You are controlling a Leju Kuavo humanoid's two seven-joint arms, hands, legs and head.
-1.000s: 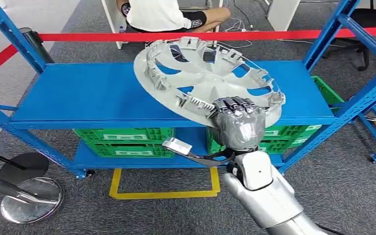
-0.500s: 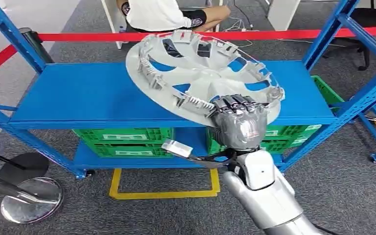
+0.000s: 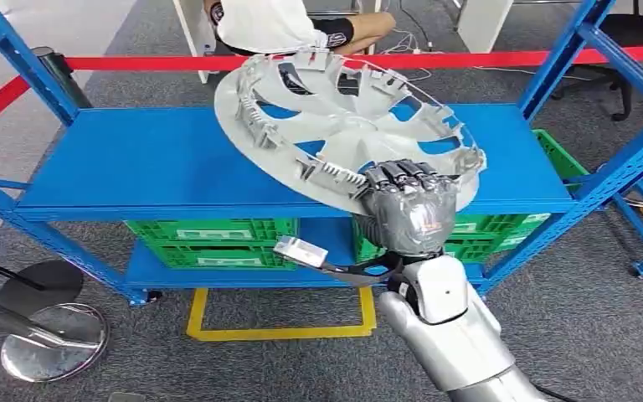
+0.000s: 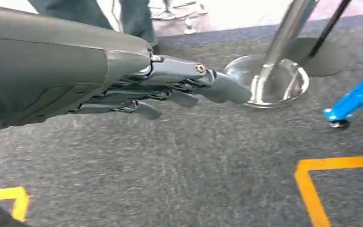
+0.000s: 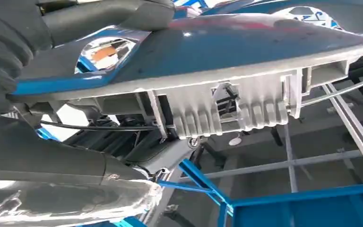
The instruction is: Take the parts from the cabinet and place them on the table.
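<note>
Gripping the round silver-grey plastic wheel cover by its near rim with my right hand, fingers curled over the edge; it's tilted, clear above the front right part of the blue metal shelf. My left hand hangs over grey carpet, fingers straight and apart, holding nothing. Green plastic crates on the lower shelf carry white labels, text unreadable. No brand legible on the cover.

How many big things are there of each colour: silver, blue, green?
Silver: 1, the round silver plastic wheel cover held by the right hand.
Blue: 1, the blue metal shelf rack.
Green: 5, the green plastic crates.
Total: 7.
</note>
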